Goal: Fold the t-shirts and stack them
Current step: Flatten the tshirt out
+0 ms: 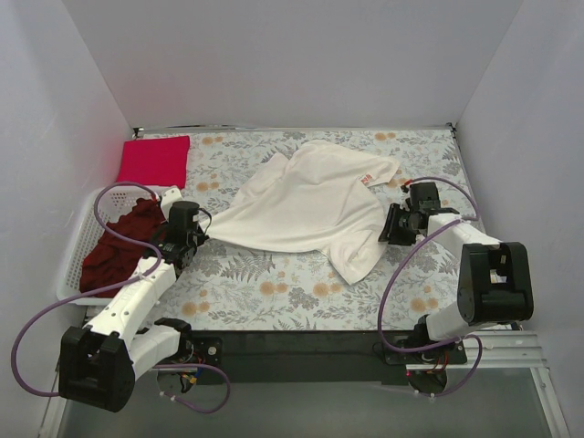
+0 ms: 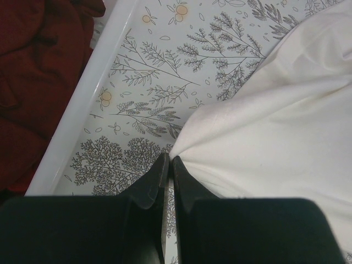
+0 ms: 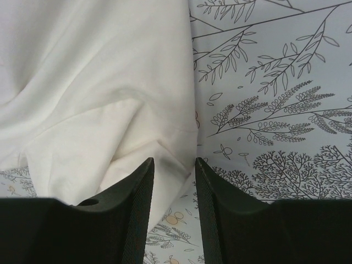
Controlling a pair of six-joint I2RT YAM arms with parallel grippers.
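The left gripper pinches 1 corner of the cream-white t-shirt taut — likely to spread it flat — while the right gripper, jaws apart, straddles the shirt's edge by the sleeve at right of frame.

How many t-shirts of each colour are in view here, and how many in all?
Cream-white t-shirt, spread on the table: 1
Crimson-pink t-shirt, folded at the far left: 1
Dark maroon t-shirt, in the basket: 1
Total: 3

The cream shirt lies between left gripper and right gripper.
Far left, pink shirt; maroon shirt in basket at left.
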